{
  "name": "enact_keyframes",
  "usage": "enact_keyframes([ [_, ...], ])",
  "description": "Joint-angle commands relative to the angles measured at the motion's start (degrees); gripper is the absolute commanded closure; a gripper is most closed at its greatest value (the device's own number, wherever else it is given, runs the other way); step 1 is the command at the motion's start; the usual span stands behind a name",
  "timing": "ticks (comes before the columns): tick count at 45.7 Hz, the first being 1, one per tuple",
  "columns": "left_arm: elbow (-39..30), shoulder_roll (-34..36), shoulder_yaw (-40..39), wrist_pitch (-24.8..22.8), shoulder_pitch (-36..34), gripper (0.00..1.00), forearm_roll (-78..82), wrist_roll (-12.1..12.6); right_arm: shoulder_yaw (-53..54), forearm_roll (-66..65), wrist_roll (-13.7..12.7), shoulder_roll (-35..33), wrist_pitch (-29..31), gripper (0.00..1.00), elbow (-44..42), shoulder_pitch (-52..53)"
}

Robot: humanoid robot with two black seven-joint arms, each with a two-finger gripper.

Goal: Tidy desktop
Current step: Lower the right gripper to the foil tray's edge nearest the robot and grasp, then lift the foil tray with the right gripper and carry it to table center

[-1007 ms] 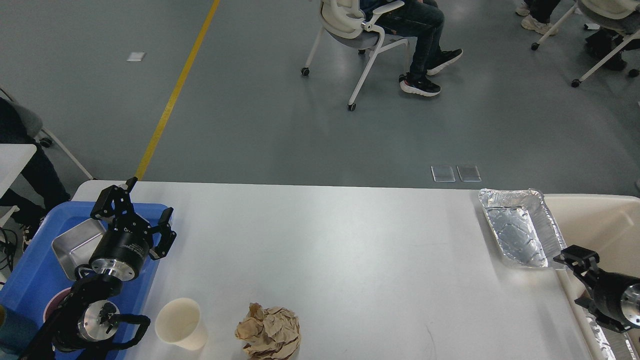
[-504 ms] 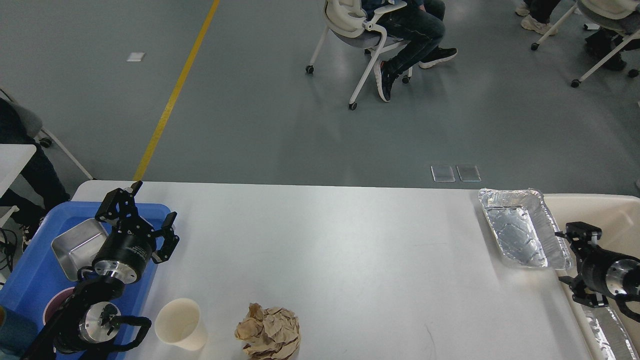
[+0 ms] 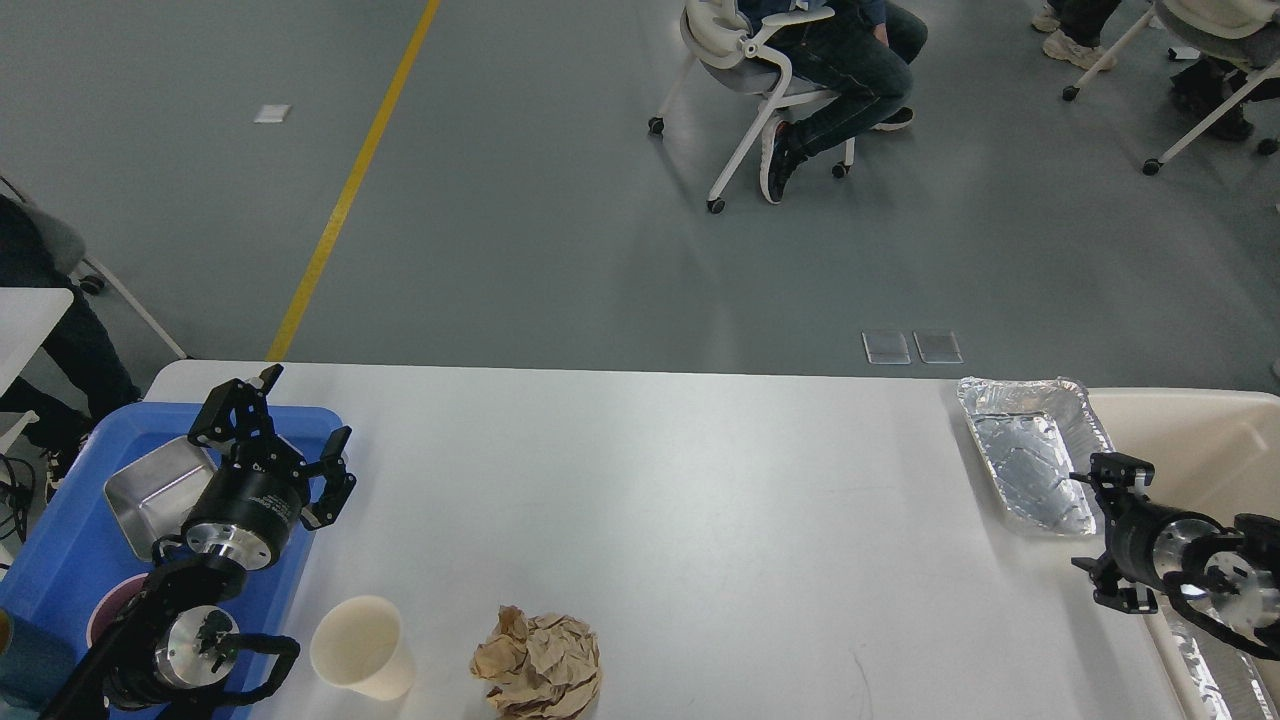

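Observation:
The white desktop carries a cream paper cup and a crumpled brown paper ball near its front edge. An empty foil tray lies at its far right. My left gripper is open and empty, over the right rim of the blue tray. My right gripper is open and empty. It points left at the desktop's right edge, just beside the foil tray's near right corner.
The blue tray holds a square metal pan and a purple cup. A cream bin stands off the right end with foil in it. A seated person on a wheeled chair is beyond the table.
My right gripper has moved left from over the bin to the foil tray's near corner. The left gripper barely shifted. The seated person's chair rolled right.

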Motion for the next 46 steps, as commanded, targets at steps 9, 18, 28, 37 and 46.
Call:
enact_keyframes([
  [9, 0.0, 0.24, 0.0, 0.0, 0.09, 0.03, 0.0, 0.0, 0.0, -0.48, 0.16, 4.57, 1.12, 0.37, -7.33, 0.39],
  [18, 0.0, 0.33, 0.0, 0.0, 0.09, 0.03, 0.0, 0.0, -0.09, -0.65, 0.16, 5.71, 3.05, 0.54, -9.18, 0.75],
  [28, 0.0, 0.42, -0.09, 0.0, 0.17, 0.03, 0.0, 0.0, -0.61, -1.01, 0.42, 7.12, 3.93, 0.89, -11.38, 0.75],
  [37, 0.0, 0.5, -0.17, 0.0, 0.17, 0.03, 0.0, 0.0, -6.68, -0.92, 1.13, 7.3, 4.55, 1.0, -12.43, 2.06],
  [46, 0.0, 0.5, -0.18, -0.09, 0.44, 0.03, 0.0, 0.0, -6.68, -0.74, 1.13, 7.12, 4.99, 1.0, -11.64, 2.85],
])
